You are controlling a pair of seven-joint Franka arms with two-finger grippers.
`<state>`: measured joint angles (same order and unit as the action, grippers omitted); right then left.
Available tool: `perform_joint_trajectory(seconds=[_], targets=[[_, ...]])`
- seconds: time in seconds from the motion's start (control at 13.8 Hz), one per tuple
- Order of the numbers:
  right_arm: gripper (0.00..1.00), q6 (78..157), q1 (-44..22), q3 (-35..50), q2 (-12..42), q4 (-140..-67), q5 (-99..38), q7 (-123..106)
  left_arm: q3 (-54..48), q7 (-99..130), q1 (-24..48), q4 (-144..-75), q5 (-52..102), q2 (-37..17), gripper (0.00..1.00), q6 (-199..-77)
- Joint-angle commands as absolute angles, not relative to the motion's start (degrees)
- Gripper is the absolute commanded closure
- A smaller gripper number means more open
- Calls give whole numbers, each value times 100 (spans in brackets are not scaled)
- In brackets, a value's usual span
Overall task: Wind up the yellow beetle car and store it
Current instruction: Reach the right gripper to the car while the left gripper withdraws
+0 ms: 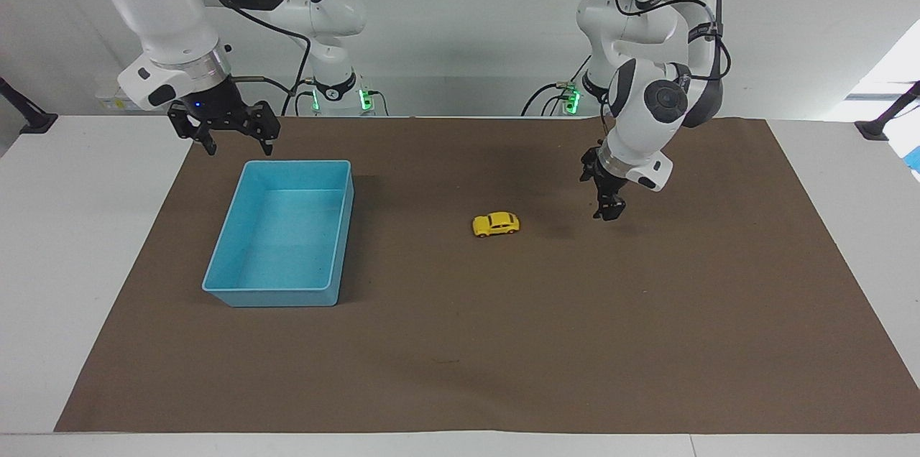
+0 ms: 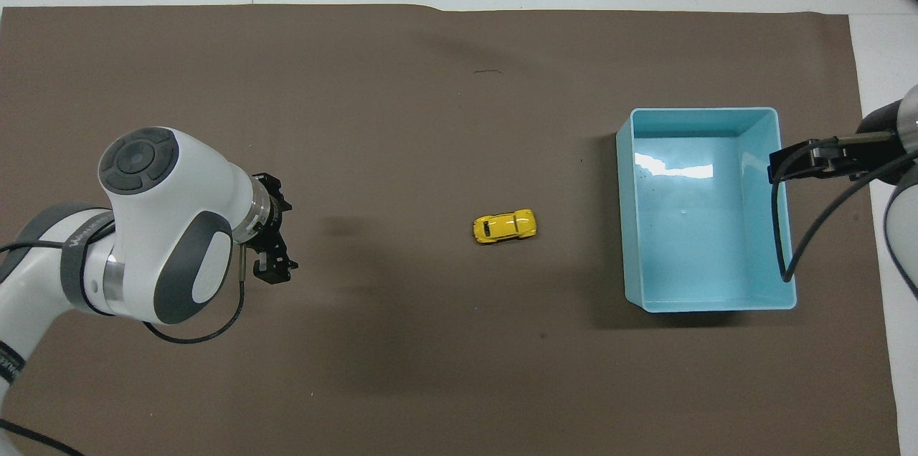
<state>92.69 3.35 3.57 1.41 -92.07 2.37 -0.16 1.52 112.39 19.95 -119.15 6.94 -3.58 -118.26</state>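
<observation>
The yellow beetle car (image 1: 496, 224) sits alone on the brown mat (image 1: 460, 342), between the blue bin (image 1: 228, 284) and the empty left pincer (image 1: 608, 213), apparently spread. The right pincer (image 1: 237, 148) waits, jaws apart, above the bin's edge.

white wall (image 1: 467, 4), brown mat (image 1: 503, 342), white table (image 1: 65, 241)

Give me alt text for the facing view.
A yellow beetle car sits free on the brown mat, between the blue bin and the open left gripper hanging low over the mat. The open right gripper waits above the bin's robot-side edge.
</observation>
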Motion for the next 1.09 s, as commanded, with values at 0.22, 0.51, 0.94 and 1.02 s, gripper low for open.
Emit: perform_joint_trajectory(seconds=[0.22,0.51,0.94,1.02], targets=[[0,9299,431,431,53,-9377,-139,-158,141,10155,1777,-11198,615,-317,0,-11620],[0,9377,273,439,201,-9413,-149,778,141,9432,1644,-10662,624,-308,0,-11531],[0,9896,-254,439,342,-9720,-132,3317,141,8290,1512,-10065,624,-281,0,-11225],[0,9914,-324,439,378,-9738,-114,3879,149,7975,1503,-9933,624,-281,0,-11102]])
